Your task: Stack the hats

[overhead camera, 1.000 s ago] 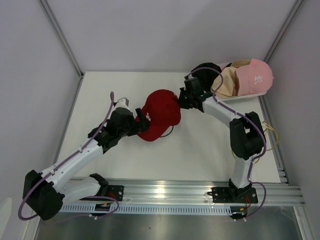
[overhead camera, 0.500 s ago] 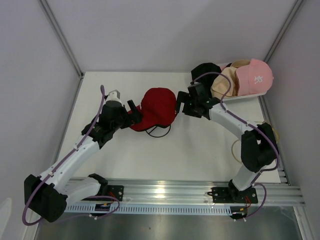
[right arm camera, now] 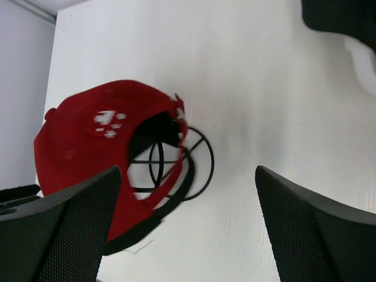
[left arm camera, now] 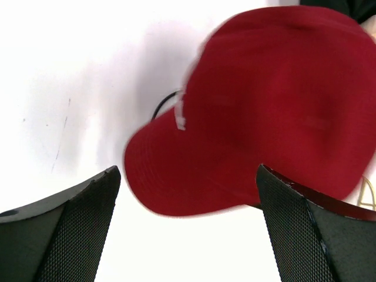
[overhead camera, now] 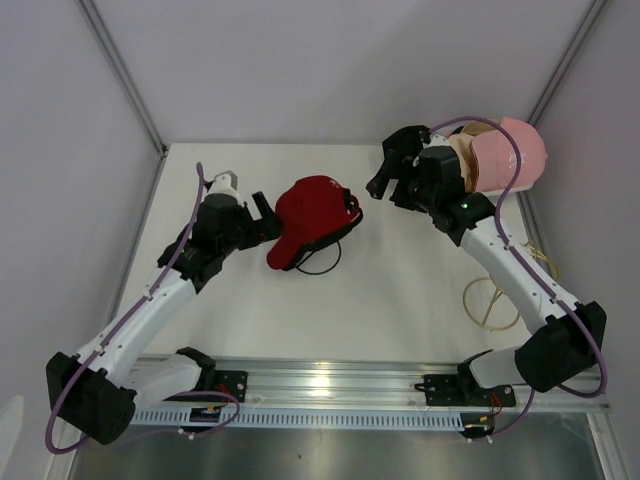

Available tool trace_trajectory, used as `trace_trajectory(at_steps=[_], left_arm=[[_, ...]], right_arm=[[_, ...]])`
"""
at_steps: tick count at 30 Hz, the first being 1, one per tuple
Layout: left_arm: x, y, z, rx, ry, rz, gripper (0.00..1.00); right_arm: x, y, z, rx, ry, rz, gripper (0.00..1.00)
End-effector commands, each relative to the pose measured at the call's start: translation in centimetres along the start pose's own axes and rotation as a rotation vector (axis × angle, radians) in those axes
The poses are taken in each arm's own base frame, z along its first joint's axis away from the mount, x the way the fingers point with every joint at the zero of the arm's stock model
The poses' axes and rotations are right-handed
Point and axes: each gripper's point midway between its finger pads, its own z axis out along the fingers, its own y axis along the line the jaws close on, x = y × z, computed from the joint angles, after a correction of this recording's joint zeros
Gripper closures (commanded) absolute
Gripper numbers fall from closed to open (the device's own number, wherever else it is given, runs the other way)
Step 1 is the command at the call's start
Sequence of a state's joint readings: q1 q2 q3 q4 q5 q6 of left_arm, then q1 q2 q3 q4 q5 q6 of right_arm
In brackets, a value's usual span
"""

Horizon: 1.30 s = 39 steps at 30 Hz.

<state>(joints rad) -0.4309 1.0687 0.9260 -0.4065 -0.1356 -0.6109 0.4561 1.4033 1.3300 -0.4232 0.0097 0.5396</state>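
Observation:
A red baseball cap [overhead camera: 312, 212] sits tilted on a black wire stand [overhead camera: 322, 262] in the middle of the table. My left gripper [overhead camera: 262, 214] is just left of the cap's brim, open, with nothing between its fingers [left arm camera: 64, 235]. In the left wrist view the red cap [left arm camera: 276, 106] fills the space ahead of the left gripper [left arm camera: 188, 235]. My right gripper [overhead camera: 385, 180] hangs open above and to the right of the cap, apart from it. In the right wrist view the red cap [right arm camera: 88, 141] and the wire stand [right arm camera: 197, 155] lie below the right gripper [right arm camera: 188, 229]. A pink cap [overhead camera: 515, 150] and a tan hat [overhead camera: 462, 158] rest together at the back right.
A tan wire ring [overhead camera: 488, 300] lies on the table at the right, under the right arm. White walls close in the table at the back and both sides. A dark shape [right arm camera: 343, 17] shows at the top right of the right wrist view.
My right gripper let go of the red cap's back, opened and rose away to the right. The left gripper backed off to the left. The cap shifted and now tilts on its stand.

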Motion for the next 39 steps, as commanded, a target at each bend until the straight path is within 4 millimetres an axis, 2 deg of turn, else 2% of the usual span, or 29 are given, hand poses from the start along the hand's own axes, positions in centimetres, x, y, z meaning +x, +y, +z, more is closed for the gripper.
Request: trace_trajectory(at_steps=[1, 2, 4, 7, 8, 11, 15, 18, 19, 21, 23, 26, 28, 31, 35, 37, 38, 39], left_arm=[[-0.9, -1.1, -1.4, 0.074, -0.034, 0.007, 0.0], [-1.0, -1.2, -2.0, 0.09, -0.047, 0.004, 0.0], [-0.1, 0.2, -2.0, 0.05, -0.052, 0.003, 0.0], [-1.2, 2.9, -3.0, -0.059, -0.14, -0.013, 0.0], [-1.6, 3.2, -3.2, -0.063, -0.162, -0.016, 0.01], [-2.8, 2.6, -4.0, -0.02, -0.219, -0.016, 0.01], [-4.0, 0.4, -4.8, 0.068, -0.221, 0.022, 0.01], [-4.4, 0.3, -5.2, 0.053, -0.201, 0.044, 0.0], [-4.4, 0.5, -5.2, 0.04, -0.201, 0.048, 0.01], [-4.8, 0.5, -5.6, 0.037, -0.211, 0.059, 0.01], [-4.9, 0.6, -6.0, 0.039, -0.224, 0.064, 0.01], [-4.9, 0.8, -6.1, 0.033, -0.229, 0.066, 0.01], [-4.8, 1.0, -6.0, 0.026, -0.226, 0.068, 0.01], [-4.5, 1.1, -5.6, 0.018, -0.217, 0.07, 0.01], [-4.4, 1.1, -5.4, 0.021, -0.212, 0.066, 0.01], [-4.4, 1.0, -5.3, 0.023, -0.209, 0.065, 0.01], [-4.3, 1.0, -5.2, 0.024, -0.207, 0.064, 0.01], [-4.7, 0.7, -5.5, 0.031, -0.216, 0.062, 0.01]], right_arm=[[-1.2, -0.4, -1.3, 0.017, -0.037, -0.028, 0.01], [-1.4, -0.3, -1.6, 0.015, -0.045, -0.035, 0.01], [-1.9, -0.2, -1.7, 0.007, -0.067, -0.051, 0.01], [-2.8, 0.4, -1.8, -0.019, -0.1, -0.08, 0.01], [-3.0, 0.6, -1.8, -0.031, -0.108, -0.102, 0.01], [-3.8, 1.6, -1.6, -0.073, -0.126, -0.115, 0.02], [-3.8, 4.9, -1.6, -0.157, -0.099, -0.16, 0.04], [-1.6, 5.8, -0.1, -0.137, -0.035, -0.18, 0.07], [0.1, 6.2, 0.9, -0.133, 0.007, -0.188, 0.1], [1.9, 5.8, 2.0, -0.112, 0.063, -0.179, 0.11], [3.5, 5.1, 3.2, -0.084, 0.113, -0.158, 0.16], [5.1, 4.7, 3.9, -0.065, 0.156, -0.154, 0.21], [5.4, 4.2, 4.1, -0.031, 0.158, -0.16, 0.24], [5.8, 3.6, 4.1, 0.008, 0.164, -0.17, 0.32], [5.8, 3.2, 3.7, 0.035, 0.152, -0.177, 0.58], [5.8, 3.0, 3.5, 0.042, 0.14, -0.179, 0.68], [5.8, 2.8, 3.5, 0.051, 0.133, -0.178, 0.81], [6.0, 2.6, 3.5, 0.052, 0.132, -0.181, 0.89]])
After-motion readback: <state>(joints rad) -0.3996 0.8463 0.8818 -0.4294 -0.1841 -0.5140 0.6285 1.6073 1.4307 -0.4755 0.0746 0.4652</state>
